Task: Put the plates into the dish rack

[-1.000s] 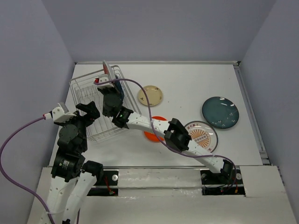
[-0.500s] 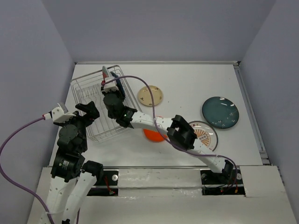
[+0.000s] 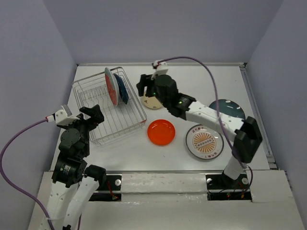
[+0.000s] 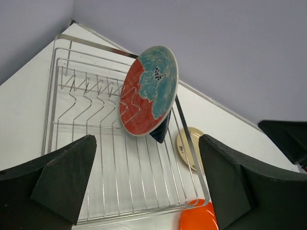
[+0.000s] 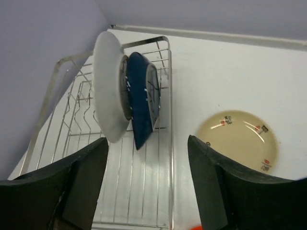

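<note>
Two plates now stand on edge in the dish rack (image 3: 125, 125): the red-and-teal floral plate (image 3: 111, 86) and, just beside it on its right, the dark blue leaf-shaped plate (image 3: 123, 89). A second ago the right gripper (image 3: 143, 89) was down inside the rack at that spot. It has since let go and swung away to the right, and it now passes over the cream plate (image 3: 152, 102).

The right wrist view shows its fingers (image 5: 81, 187) spread wide with nothing between them. The blue dish (image 5: 144, 98) leans against the back of the floral one (image 5: 109, 91), and both stay upright without support. That placement looks finished.

The left gripper (image 3: 93, 114) sits at the near left corner of the rack. Its jaws are also wide and empty, and it faces the tines from the near side.

Four dishes are left flat on the surface:
- the cream plate, close to the rack's right edge
- the plain orange plate (image 3: 161, 132), nearer the arms
- the white plate with the orange emblem (image 3: 205, 142)
- the dark teal plate (image 3: 235, 108), farther right and partly hidden behind the right arm

With a third of the load done, the dark teal plate is probably the next pick, since the empty gripper is still moving to the right.
</note>
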